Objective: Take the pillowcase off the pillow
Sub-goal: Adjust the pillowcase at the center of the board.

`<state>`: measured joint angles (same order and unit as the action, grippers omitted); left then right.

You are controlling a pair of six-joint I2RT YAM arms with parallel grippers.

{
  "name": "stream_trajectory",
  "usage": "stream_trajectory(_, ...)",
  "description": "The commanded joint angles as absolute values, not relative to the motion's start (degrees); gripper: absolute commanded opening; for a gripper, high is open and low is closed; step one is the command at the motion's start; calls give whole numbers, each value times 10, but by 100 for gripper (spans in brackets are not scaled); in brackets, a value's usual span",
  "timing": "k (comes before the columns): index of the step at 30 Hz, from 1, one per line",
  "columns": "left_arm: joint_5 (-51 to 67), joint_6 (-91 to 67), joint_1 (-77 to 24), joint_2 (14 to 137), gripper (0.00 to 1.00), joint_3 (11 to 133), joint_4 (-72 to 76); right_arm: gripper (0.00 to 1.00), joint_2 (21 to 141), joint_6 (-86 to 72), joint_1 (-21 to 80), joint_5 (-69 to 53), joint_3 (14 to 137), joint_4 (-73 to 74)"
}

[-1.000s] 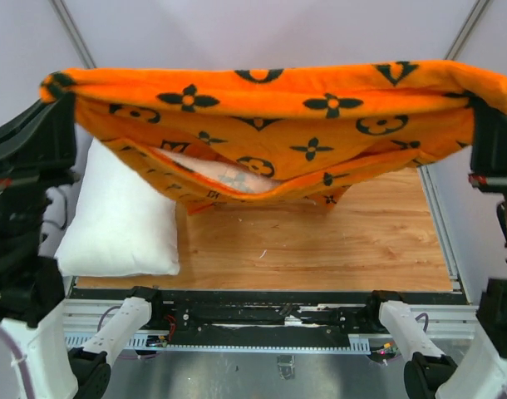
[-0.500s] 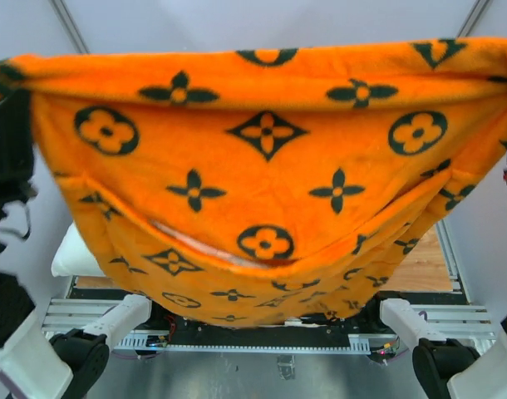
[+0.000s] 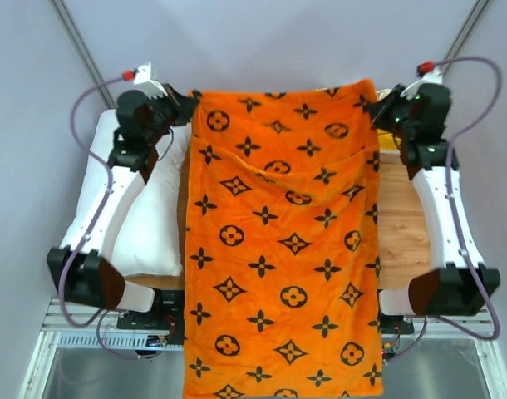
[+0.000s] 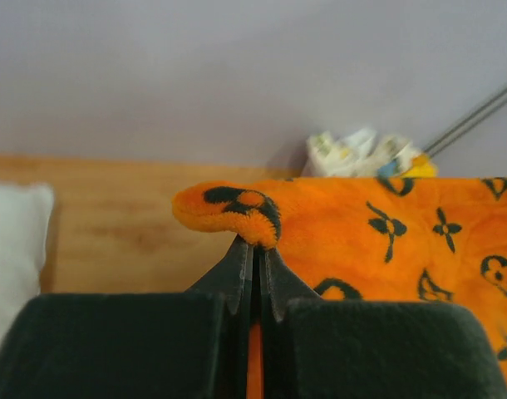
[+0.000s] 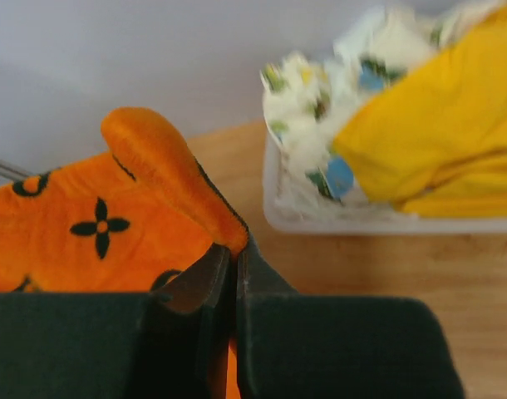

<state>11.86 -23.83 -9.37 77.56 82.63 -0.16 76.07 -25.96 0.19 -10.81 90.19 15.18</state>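
Observation:
The orange pillowcase (image 3: pixel 278 249) with black motifs hangs stretched out in the air over the middle of the table, from the far edge to past the near edge. My left gripper (image 3: pixel 187 104) is shut on its far left corner, and the pinched fabric (image 4: pixel 237 208) bulges above the closed fingertips of that gripper (image 4: pixel 255 245). My right gripper (image 3: pixel 376 112) is shut on the far right corner, where the orange edge (image 5: pixel 162 166) rises from its closed jaws (image 5: pixel 233 249). The white pillow (image 3: pixel 150 224) lies bare on the table's left side, beside the pillowcase, under the left arm.
A white tray (image 5: pixel 361 223) at the far right holds a floral-print cloth (image 5: pixel 320 108) and a yellow cloth (image 5: pixel 436 141). Bare wood table (image 3: pixel 403 233) shows right of the pillowcase. Both arms reach out to the far edge.
The pillowcase hung high between the grippers, close to the camera. Both arms have since swung forward and down, and it now hangs spread out in the air over the table.

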Motion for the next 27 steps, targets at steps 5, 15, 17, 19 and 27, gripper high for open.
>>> stream_trajectory(5,57,-285,-52,975,0,683,210,1,872,-323,-13,-143,757,16)
stream_trajectory(15,-68,-236,-4,1097,0,711,201,1,979,-308,4,-182,764,-5)
stream_trajectory(17,-79,-216,10,1105,0,713,199,1,998,-300,26,-183,772,-5)
stream_trajectory(19,-97,-187,20,1112,0,723,186,1,1018,-296,53,-174,784,-2)
stream_trajectory(27,-127,-90,40,1151,0,805,141,1,1129,-314,99,-126,876,-7)
